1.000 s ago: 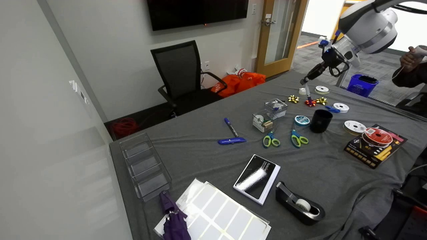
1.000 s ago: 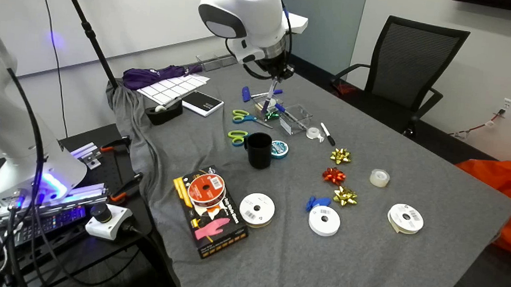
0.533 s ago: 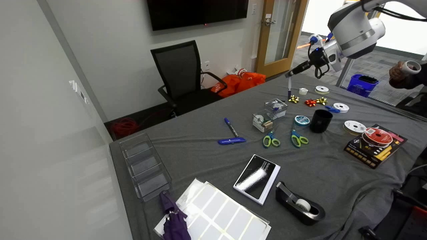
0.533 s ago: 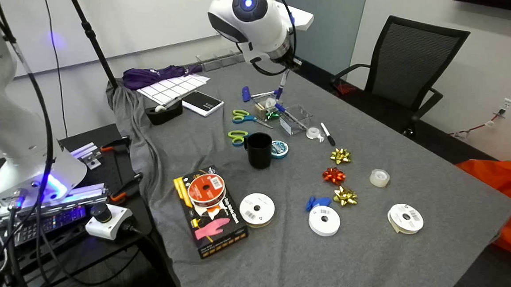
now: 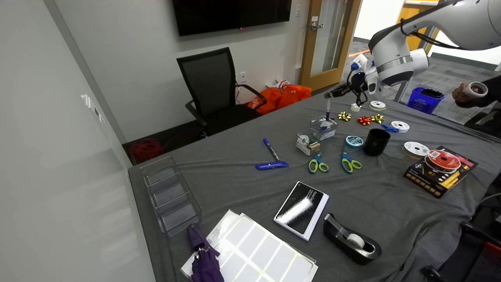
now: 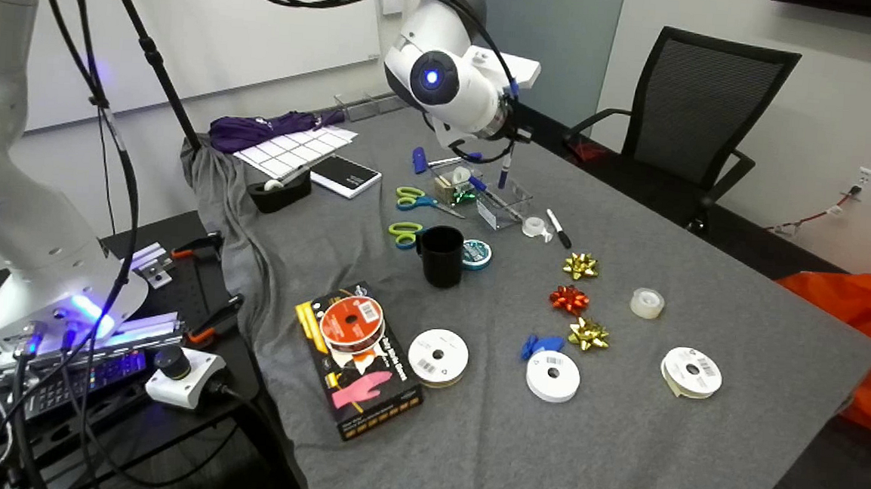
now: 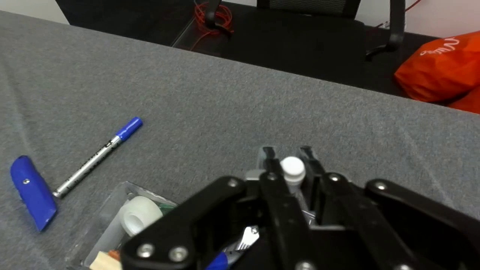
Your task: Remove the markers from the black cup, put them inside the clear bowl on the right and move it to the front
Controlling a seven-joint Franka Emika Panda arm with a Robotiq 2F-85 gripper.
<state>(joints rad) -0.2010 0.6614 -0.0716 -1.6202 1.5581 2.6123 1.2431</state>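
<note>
My gripper (image 5: pixel 328 95) is shut on a marker (image 5: pixel 328 109) with a white end up and a dark blue cap down, held nearly upright. In the wrist view the gripper (image 7: pixel 288 155) has the marker's white end (image 7: pixel 293 167) between its fingers. A clear, square-sided container (image 5: pixel 329 135) stands below; the marker's lower end overlaps its far part in both exterior views. A blue-capped marker (image 6: pixel 488 193) lies leaning in that container (image 6: pixel 486 216). No round clear bowl shows. The black cup (image 6: pixel 441 258) stands upright to the side; no markers stick out of it.
Next to the container stands a clear box (image 5: pixel 301 148) with tape and small items. Around lie scissors (image 5: pixel 318 164), a blue-and-white round tin (image 5: pixel 354 141), a white marker (image 6: pixel 558 228), a tape roll (image 6: pixel 533 227), a gold bow (image 6: pixel 580 265) and a blue box cutter (image 7: pixel 33 193).
My gripper has carried the held marker to the clear container, and it has come down over the last half second. The cup and the container have not moved.
</note>
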